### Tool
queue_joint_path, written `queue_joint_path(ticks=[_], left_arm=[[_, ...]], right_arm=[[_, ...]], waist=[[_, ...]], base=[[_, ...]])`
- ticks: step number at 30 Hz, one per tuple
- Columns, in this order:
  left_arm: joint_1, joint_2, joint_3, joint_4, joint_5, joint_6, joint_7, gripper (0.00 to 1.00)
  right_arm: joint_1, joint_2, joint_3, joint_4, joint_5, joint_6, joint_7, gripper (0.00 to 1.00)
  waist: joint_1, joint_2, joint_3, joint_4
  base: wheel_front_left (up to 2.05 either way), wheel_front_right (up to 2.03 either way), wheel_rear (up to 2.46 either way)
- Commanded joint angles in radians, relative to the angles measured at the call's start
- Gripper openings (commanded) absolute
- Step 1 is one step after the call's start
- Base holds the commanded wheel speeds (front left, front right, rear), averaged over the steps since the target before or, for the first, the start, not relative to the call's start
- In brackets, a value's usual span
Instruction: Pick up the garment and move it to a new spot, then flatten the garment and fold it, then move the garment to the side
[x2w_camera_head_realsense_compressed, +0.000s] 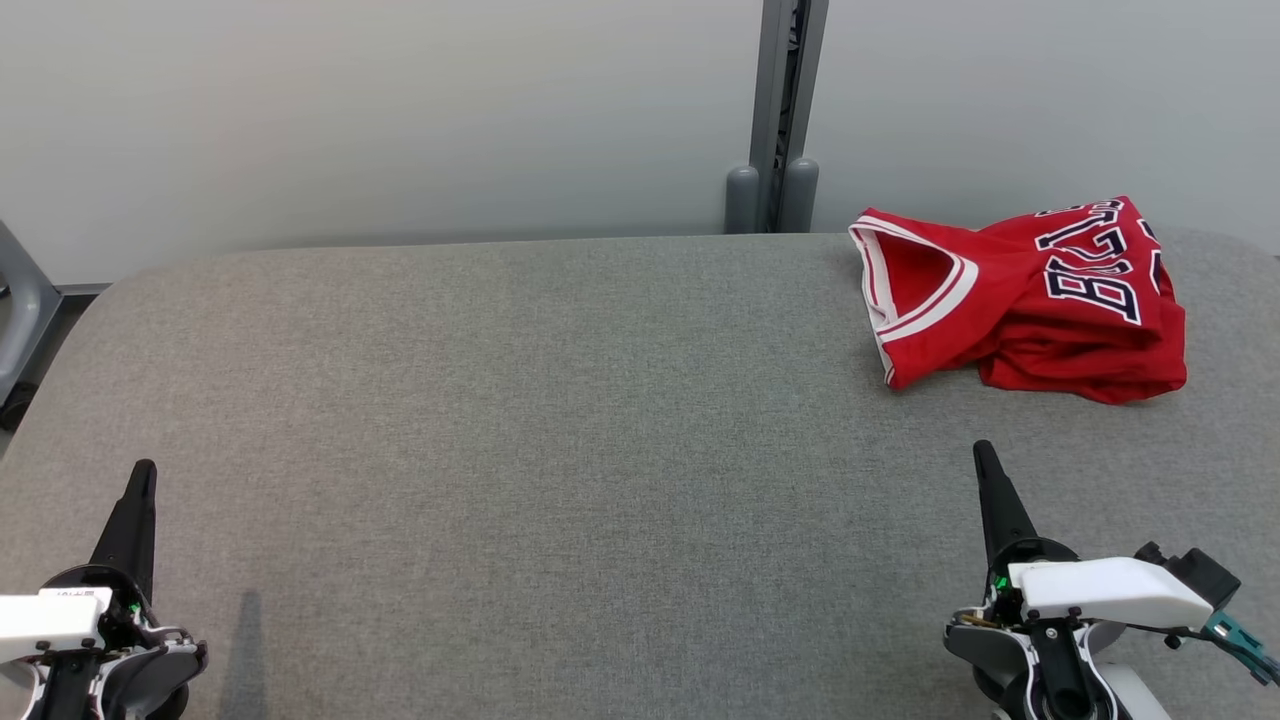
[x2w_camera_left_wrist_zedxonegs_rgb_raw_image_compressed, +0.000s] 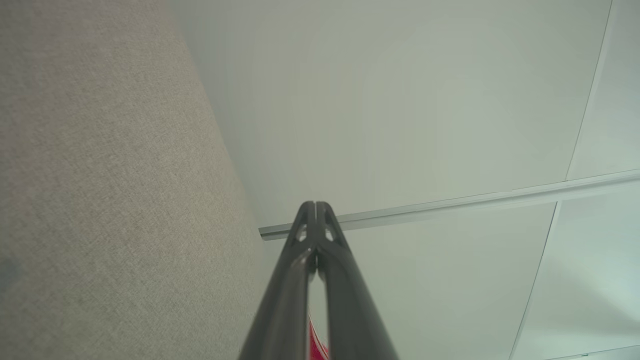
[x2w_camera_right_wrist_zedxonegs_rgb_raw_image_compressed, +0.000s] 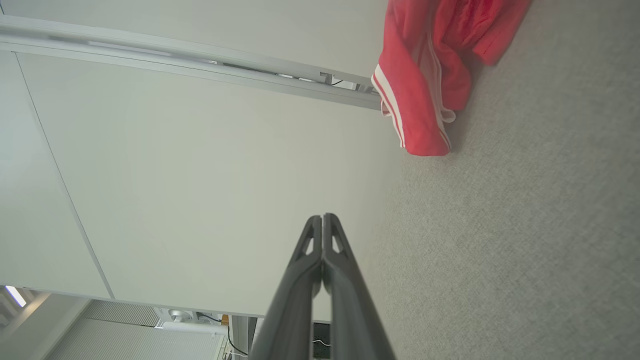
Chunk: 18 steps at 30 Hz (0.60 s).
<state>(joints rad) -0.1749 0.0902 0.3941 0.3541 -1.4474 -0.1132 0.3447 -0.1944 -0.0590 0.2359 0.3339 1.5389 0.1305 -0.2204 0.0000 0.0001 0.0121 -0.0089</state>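
Observation:
A red jersey (x2w_camera_head_realsense_compressed: 1030, 295) with white trim and dark lettering lies crumpled at the far right of the grey table (x2w_camera_head_realsense_compressed: 560, 420). In the right wrist view the jersey (x2w_camera_right_wrist_zedxonegs_rgb_raw_image_compressed: 430, 70) sits at the top right, well ahead of the fingertips. My right gripper (x2w_camera_head_realsense_compressed: 984, 452) hovers near the front right, shut and empty, a short way in front of the jersey. At the front left my left gripper (x2w_camera_head_realsense_compressed: 146, 470) is shut and empty, far from the garment. A sliver of red jersey (x2w_camera_left_wrist_zedxonegs_rgb_raw_image_compressed: 316, 342) shows between the left fingers (x2w_camera_left_wrist_zedxonegs_rgb_raw_image_compressed: 282, 300).
A pale wall (x2w_camera_head_realsense_compressed: 400, 110) runs behind the table, with a grey post (x2w_camera_head_realsense_compressed: 785, 110) at its back edge near the jersey. A grey frame part (x2w_camera_head_realsense_compressed: 20, 310) stands off the table's left end. Bare grey fabric stretches between the two grippers.

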Motion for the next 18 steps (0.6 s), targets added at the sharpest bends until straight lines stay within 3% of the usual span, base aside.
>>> queue_joint_path(ticks=[1, 18], left_arm=[[-0.029, 0.007, 0.01, -0.001, -0.017, -0.006, 0.007, 0.0], [-0.049, 0.0, 0.057, 0.02, -0.12, -0.021, 0.065, 0.0]], right_arm=[[-0.011, 0.0, 0.001, -0.008, 0.018, 0.0, 0.002, 0.0], [-0.018, 0.007, 0.014, -0.014, 0.13, 0.0, 0.006, 0.0]], waist=[[0.0, -0.0001, 0.0, 0.0], [0.0, -0.0001, 0.003, 0.008]], base=[[0.0, 0.0, 0.0], [0.0, 0.0, 0.0]])
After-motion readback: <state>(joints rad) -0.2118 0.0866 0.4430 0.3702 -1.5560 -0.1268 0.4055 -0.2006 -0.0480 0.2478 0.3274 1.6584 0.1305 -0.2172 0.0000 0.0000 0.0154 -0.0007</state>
